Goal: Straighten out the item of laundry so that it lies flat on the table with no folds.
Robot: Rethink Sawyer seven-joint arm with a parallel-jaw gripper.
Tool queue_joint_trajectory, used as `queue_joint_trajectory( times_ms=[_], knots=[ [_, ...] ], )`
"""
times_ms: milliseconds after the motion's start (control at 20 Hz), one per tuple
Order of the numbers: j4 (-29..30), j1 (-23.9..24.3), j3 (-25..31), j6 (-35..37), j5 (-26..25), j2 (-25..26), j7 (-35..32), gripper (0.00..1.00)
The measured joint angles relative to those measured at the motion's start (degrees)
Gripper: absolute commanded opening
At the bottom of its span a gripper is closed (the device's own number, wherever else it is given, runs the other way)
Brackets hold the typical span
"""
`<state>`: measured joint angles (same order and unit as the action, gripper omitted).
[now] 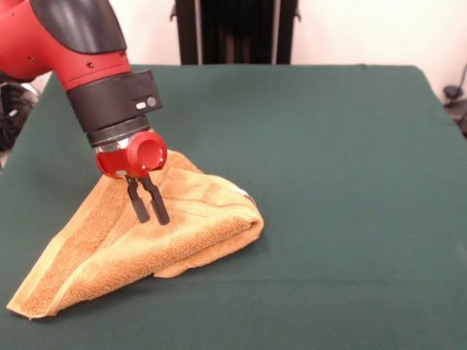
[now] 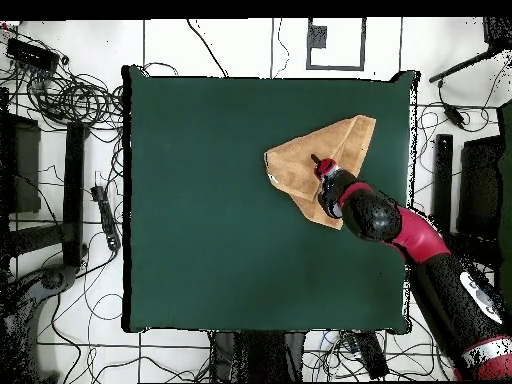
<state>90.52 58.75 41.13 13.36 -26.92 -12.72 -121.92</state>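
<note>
**Getting a clean pinch on the top layer of a folded towel**

Nearest the front camera, the towel (image 1: 139, 240) trails a pointed corner toward the front-left edge of the worktop (image 1: 343, 182). From that corner it widens back into a triangular heap, doubled over itself, with a thick rolled fold along its right side and a small white tag just showing at the far end of that fold. It lies in the left part of the front view, well apart from the bare green cloth on the other side; in the overhead view it sits close to one side edge of the worktop.

Above the middle of the heap hangs the end effector (image 1: 148, 208), tilted. Its two dark fingers (image 1: 139, 205) stand only a narrow gap apart, tips low against the upper layer. They seem to have hold of nothing, though whether a thin pinch of cloth sits between them is hard to tell.

The towel is far from flat, so the step in hand looks like taking hold of the upper layer to peel it open. To do that well:

- Pinch only the top layer, near a free edge or corner rather than mid-panel, so that the fold opens instead of the whole heap dragging.
- Lift just enough to clear the lower layer, then pull away from the rolled fold, toward open worktop.
- Mind the side edge close by: pull inward.
</note>
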Motion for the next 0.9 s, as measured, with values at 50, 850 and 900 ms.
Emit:
queue_joint_trajectory(
  times_ms=[50, 850, 900],
  knots=[
    [0.02, 0.37, 0.39, -0.01, -0.2, 0.31, 0.0, 1.0],
    [-0.17, -9.33, -3.98, -0.02, -0.39, -4.22, 0.01, 1.0],
    [-0.15, -9.72, -4.06, -0.01, -0.43, -4.43, 0.0, 1.0]
  ],
)
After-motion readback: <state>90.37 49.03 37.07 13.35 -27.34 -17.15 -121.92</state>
